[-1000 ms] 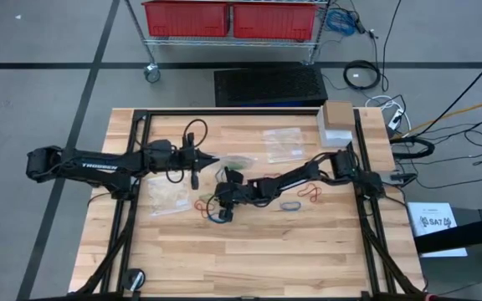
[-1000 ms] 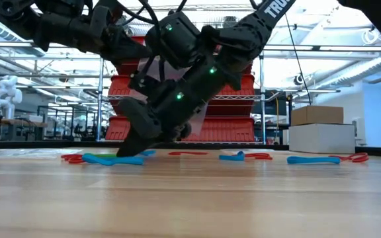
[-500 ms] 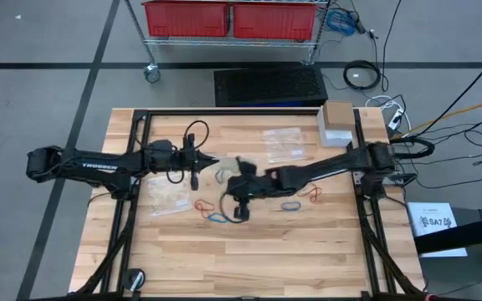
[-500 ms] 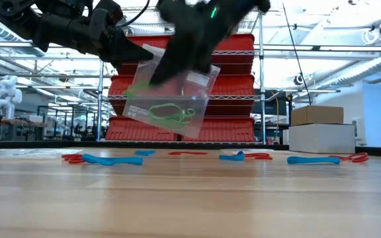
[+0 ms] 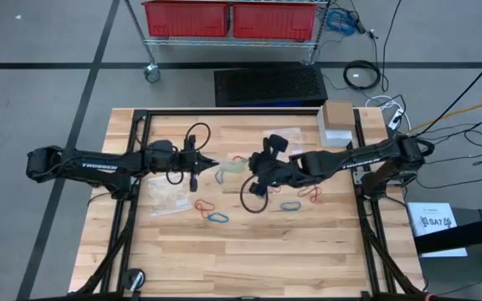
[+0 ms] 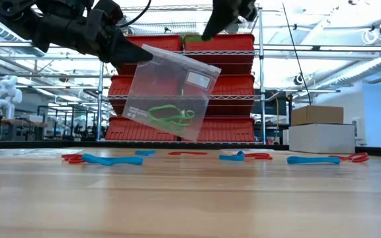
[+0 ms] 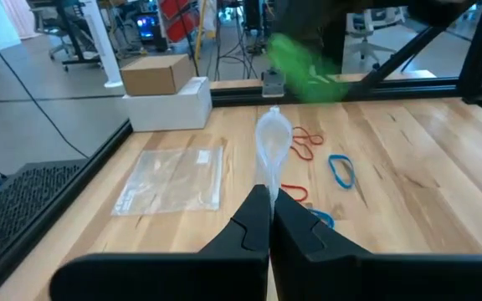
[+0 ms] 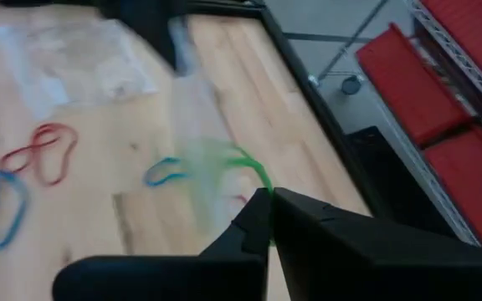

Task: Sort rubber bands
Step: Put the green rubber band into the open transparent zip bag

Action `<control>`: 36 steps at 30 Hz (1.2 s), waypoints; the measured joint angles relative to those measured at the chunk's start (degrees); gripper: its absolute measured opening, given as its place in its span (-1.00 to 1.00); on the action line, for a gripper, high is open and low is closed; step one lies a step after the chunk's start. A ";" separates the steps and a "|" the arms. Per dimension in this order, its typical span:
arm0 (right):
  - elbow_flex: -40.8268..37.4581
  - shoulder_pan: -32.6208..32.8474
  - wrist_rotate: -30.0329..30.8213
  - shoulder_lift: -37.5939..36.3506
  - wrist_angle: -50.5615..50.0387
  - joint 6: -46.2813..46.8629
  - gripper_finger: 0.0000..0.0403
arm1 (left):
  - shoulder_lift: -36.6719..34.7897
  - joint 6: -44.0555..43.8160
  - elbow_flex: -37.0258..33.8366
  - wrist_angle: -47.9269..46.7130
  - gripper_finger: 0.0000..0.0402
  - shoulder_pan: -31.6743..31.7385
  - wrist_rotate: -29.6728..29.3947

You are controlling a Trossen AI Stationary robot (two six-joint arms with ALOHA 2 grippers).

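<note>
My left gripper [image 5: 214, 165] is shut on a clear plastic bag [image 6: 170, 92] that hangs above the middle of the table, with green rubber bands [image 6: 169, 117] inside it. My right gripper [image 5: 251, 170] is up beside the bag's right side, shut on a green rubber band [image 8: 239, 161]. This band shows as a green blur in the left wrist view [image 7: 301, 60]. Red and blue rubber bands lie flat on the wood: a red one [image 5: 205, 203], a blue one [image 5: 218, 217], another blue one [image 5: 289, 205] and another red one [image 5: 312, 194]. My left gripper pinches the bag's upper corner [image 6: 139, 54] between its two fingers, coming level from the table's left. The bag's edge [image 7: 272, 138] stands out past the fingertips. The bag hangs tilted below the hold, clear of the table. My right gripper pinches one end of the green band [image 8: 260, 186] between its two fingertips. The rest of the loop sticks out past the fingers toward the bag, lifted clear of the table.
Two more clear bags lie flat, one at the far middle [image 5: 283, 144] and one near my left arm [image 5: 167, 196]. A cardboard box on a white box [image 5: 337, 123] stands at the far right corner. Black frame rails [image 5: 365, 125] run along the table's sides.
My right gripper has risen from the table, where it was down among the bands left of centre. It has gone up and toward the far right with the green band, ending beside the hanging bag. The bag and my left arm have kept still.
</note>
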 joint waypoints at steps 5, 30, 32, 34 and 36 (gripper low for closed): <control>0.00 -1.04 -0.10 1.82 0.37 0.04 -1.00 | 0.00 -0.45 0.00 0.04 -1.00 -0.23 0.07; 0.02 -1.29 -3.69 3.43 9.45 -7.60 -1.00 | 1.97 -4.95 1.66 0.76 -1.00 -1.46 -1.98; 0.04 -1.44 -4.18 3.83 9.65 -7.94 -1.00 | 2.52 -5.00 1.66 1.37 -1.00 -1.50 -1.98; 0.07 -1.72 -4.51 4.67 9.86 -8.39 -1.00 | 2.80 -5.01 1.66 1.62 -1.00 -1.50 -1.98; 0.07 -2.01 -4.65 5.87 9.97 -8.91 -1.00 | 2.97 -5.02 1.68 1.88 -1.00 -1.50 -1.95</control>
